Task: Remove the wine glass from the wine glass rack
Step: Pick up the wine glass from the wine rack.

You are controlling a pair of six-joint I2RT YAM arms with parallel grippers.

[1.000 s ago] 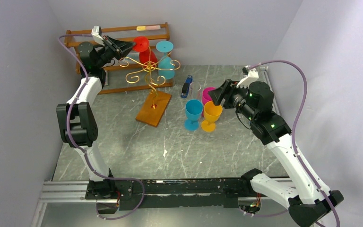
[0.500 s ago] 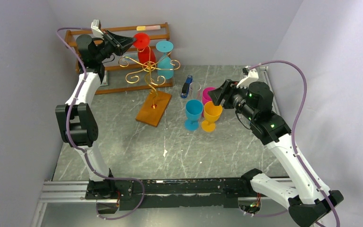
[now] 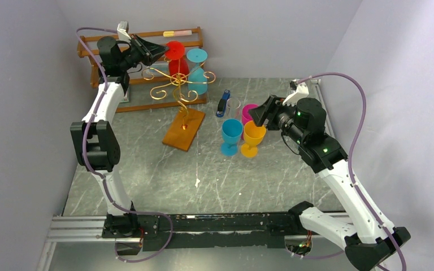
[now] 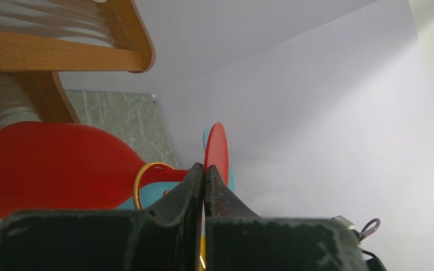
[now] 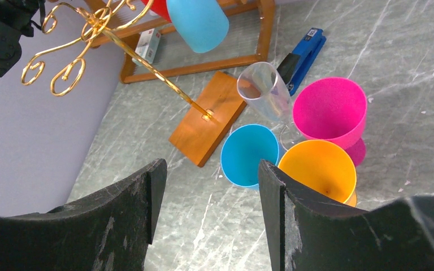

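Observation:
The gold wire wine glass rack (image 3: 178, 82) stands on its orange-brown base (image 3: 184, 129) at the back left. A red wine glass (image 3: 176, 61) hangs upside down from it, its stem inside a gold loop (image 4: 139, 182). My left gripper (image 3: 161, 52) is shut on the thin edge of the red glass's foot (image 4: 216, 145), with the bowl (image 4: 51, 164) to the left in the left wrist view. A light blue glass (image 3: 198, 69) hangs beside the red one. My right gripper (image 5: 212, 169) is open above the table with nothing between its fingers.
Blue (image 3: 231, 135), orange (image 3: 252, 137) and pink (image 3: 248, 113) cups and a clear glass (image 3: 234, 104) stand together just right of the rack's base. A blue stapler (image 3: 222, 104) lies behind them. A brown slatted wooden shelf (image 3: 147, 39) stands against the back wall.
My left gripper has risen and shifted slightly right, still shut on the red glass's foot, and the glass has shifted with it. The right arm has not moved.

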